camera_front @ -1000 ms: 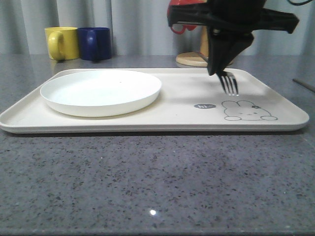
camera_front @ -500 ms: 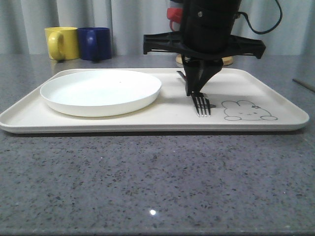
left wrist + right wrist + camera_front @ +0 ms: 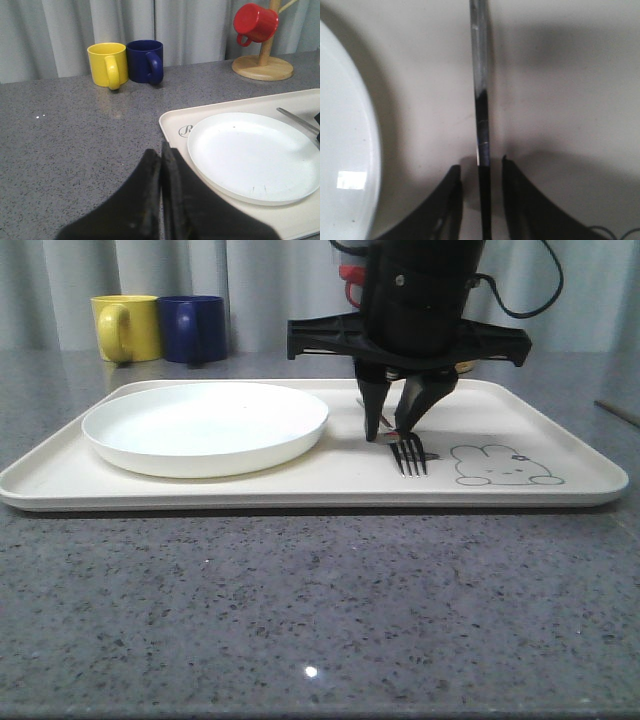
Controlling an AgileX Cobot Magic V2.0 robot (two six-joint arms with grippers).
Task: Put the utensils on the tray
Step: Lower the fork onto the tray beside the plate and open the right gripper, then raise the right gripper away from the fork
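A silver fork [image 3: 410,455] lies flat on the cream tray [image 3: 300,496], tines toward the front, between the white plate and the rabbit drawing [image 3: 500,466]. My right gripper [image 3: 390,428] stands just over the fork's neck, open, its fingers either side of it without touching. The right wrist view shows the fork's handle [image 3: 479,75] running between the spread fingers of that gripper [image 3: 481,165]. My left gripper [image 3: 161,150] is shut and empty above the grey table, beside the tray's [image 3: 172,120] left end. The end of the fork's handle [image 3: 295,117] shows beyond the plate.
A round white plate [image 3: 205,425] fills the tray's left half. A yellow mug [image 3: 125,328] and a blue mug [image 3: 195,328] stand at the back left. A wooden mug tree [image 3: 262,67] holds a red mug [image 3: 255,22]. A slim grey stick [image 3: 620,412] lies at the table's right edge.
My right gripper carried the fork left and down onto the tray, then opened and let it go. The fork now rests on the tray.
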